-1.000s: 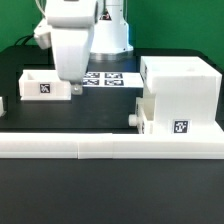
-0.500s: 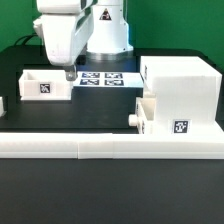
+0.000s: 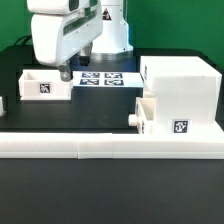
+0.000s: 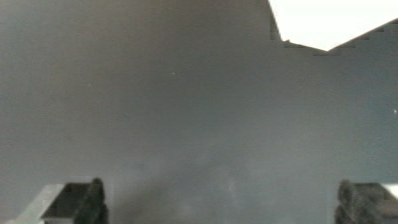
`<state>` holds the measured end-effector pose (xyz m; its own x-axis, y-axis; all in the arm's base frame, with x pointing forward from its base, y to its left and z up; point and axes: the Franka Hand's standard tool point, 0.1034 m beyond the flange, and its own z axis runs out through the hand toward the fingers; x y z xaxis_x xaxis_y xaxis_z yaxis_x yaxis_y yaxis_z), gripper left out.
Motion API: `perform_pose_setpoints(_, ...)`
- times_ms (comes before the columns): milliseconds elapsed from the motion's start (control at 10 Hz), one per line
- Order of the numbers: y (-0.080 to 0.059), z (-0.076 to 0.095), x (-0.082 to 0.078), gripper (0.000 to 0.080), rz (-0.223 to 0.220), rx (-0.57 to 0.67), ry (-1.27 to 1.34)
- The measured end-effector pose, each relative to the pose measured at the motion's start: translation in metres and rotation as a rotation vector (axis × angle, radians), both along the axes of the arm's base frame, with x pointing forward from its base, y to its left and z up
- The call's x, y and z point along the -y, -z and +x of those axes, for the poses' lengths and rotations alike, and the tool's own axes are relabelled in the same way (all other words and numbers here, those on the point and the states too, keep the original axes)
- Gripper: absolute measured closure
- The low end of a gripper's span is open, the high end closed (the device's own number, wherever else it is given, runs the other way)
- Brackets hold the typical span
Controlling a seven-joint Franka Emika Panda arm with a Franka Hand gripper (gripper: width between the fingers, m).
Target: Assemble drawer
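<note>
The drawer's large white housing (image 3: 182,92) stands at the exterior view's right. One knobbed tray (image 3: 160,119) sits against its lower front, knob (image 3: 135,117) pointing to the exterior view's left. The second small tray (image 3: 45,84) lies apart at the left, tag facing front. My gripper (image 3: 65,72) hangs over bare table by that tray's right end, touching nothing. In the wrist view the gripper (image 4: 221,205) is open and empty, with dark fingers (image 4: 71,203) far apart over bare dark table. A white corner (image 4: 320,22) shows there; I cannot tell which part it is.
The marker board (image 3: 102,77) lies flat behind the gripper, near the arm's base. A long low white border wall (image 3: 90,146) runs along the front. Another white piece (image 3: 2,105) shows at the left edge.
The gripper has risen and shifted to the exterior view's left, from beside the small tray to over bare table by its right end. The drawer parts have not moved.
</note>
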<state>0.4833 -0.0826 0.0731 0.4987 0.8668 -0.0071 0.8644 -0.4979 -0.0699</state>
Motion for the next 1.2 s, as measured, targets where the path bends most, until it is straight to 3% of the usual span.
perform_pose_setpoints(200, -0.013, -0.030, 0.006, 0.0150, -0.038, 0.054, 0.318)
perform_pose_setpoints(500, -0.003, -0.052, 0.021, 0.0150, -0.026, 0.101, 0.504)
perform_pose_setpoints(900, -0.001, -0.052, 0.015, 0.0150, -0.018, 0.079, 0.795)
perform_pose_setpoints(1200, 0.019, -0.081, 0.012, 0.0150, -0.031, 0.035, 0.899)
